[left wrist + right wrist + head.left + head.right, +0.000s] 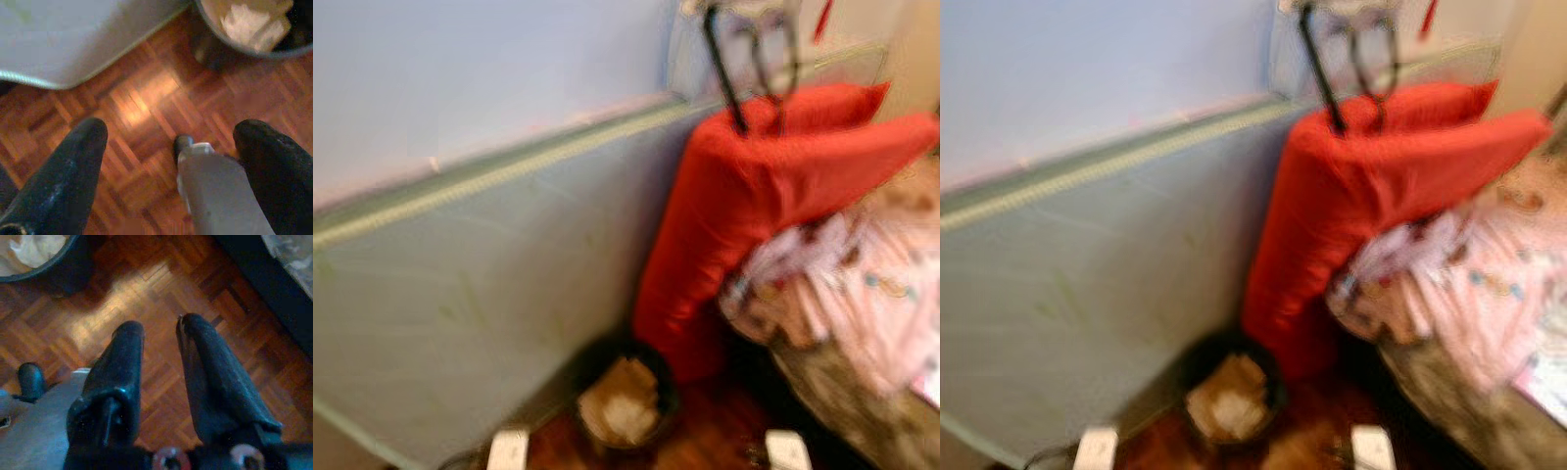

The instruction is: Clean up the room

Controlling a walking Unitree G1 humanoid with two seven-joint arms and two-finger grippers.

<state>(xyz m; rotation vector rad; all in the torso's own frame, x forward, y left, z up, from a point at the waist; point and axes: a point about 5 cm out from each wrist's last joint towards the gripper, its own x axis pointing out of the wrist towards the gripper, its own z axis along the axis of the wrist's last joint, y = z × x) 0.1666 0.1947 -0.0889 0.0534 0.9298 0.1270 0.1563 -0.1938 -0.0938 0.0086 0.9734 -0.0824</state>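
Facing a full wastebasket (625, 403) at lower centre beside a red cushion (734, 211), I hold both arms low: left gripper (171, 161) spread wide, right gripper (159, 367) slightly parted, both empty; steady before reaching.

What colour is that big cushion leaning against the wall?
The cushion is bright red, shown best in the left eye view.

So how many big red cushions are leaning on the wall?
1, as far as the blur allows. One long red cushion stands against the pale wall panel, above the dark round bin of paper. The red part behind is the same cushion, folded over. More may be hidden behind.
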